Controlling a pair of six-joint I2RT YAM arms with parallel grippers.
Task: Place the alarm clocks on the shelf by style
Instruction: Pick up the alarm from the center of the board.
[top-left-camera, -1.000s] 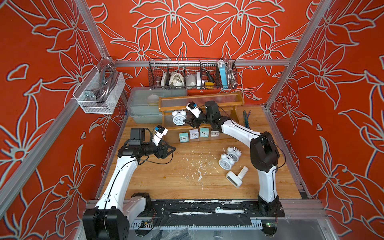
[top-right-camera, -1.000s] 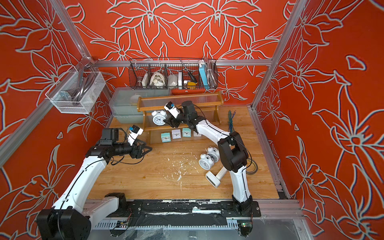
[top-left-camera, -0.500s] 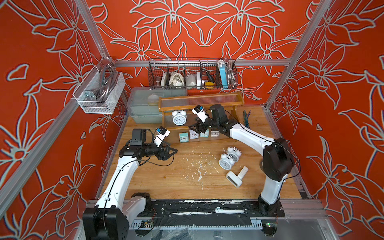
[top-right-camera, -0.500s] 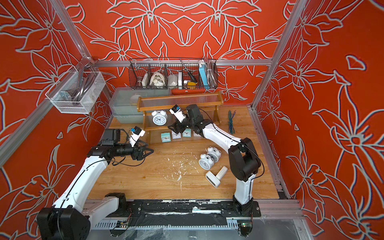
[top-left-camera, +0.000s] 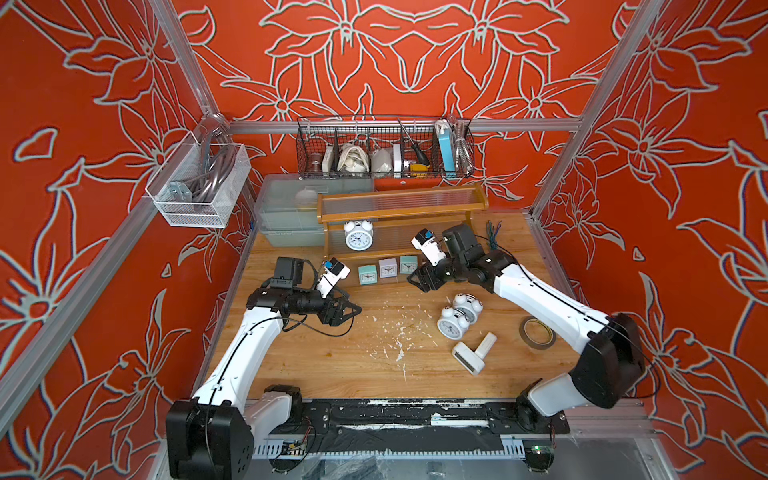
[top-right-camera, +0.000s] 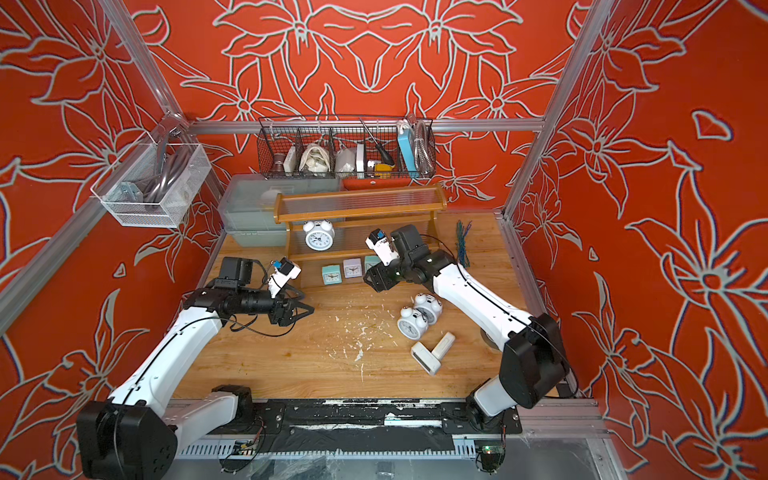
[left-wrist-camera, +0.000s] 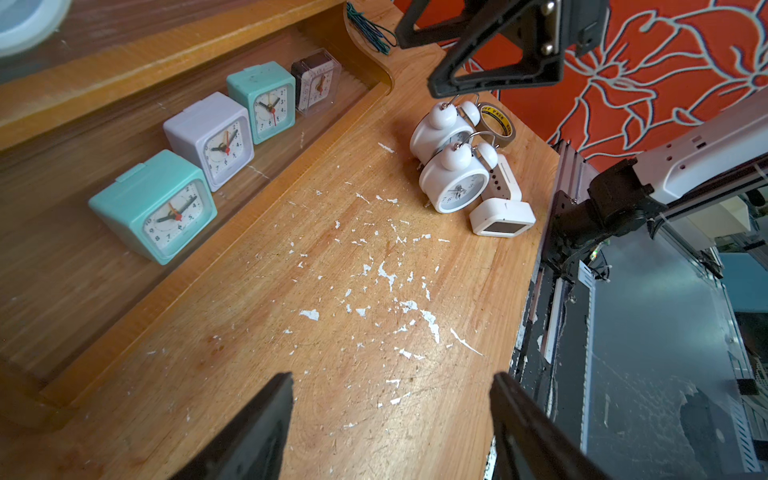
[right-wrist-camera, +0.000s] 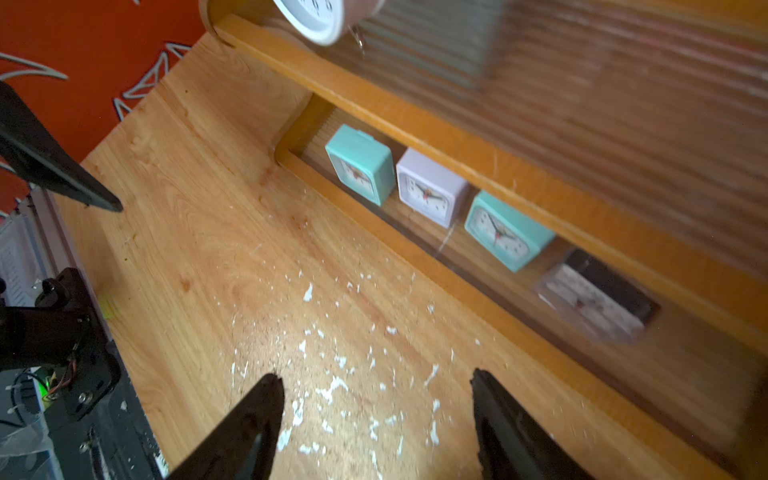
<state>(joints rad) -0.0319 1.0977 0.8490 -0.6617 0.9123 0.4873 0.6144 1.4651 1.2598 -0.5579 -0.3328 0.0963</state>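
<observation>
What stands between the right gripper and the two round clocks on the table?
Nothing visible. The right gripper, open and empty, hangs by the shelf; only bare table with white flecks lies between it and the round clocks.

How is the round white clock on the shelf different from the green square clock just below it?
The round white clock has two bells on top; the green square clock has none. The round white clock stands alone on the middle step of the shelf; the green square clock ends a row on the lowest step. Both stand upright, with white faces and hands.
</observation>
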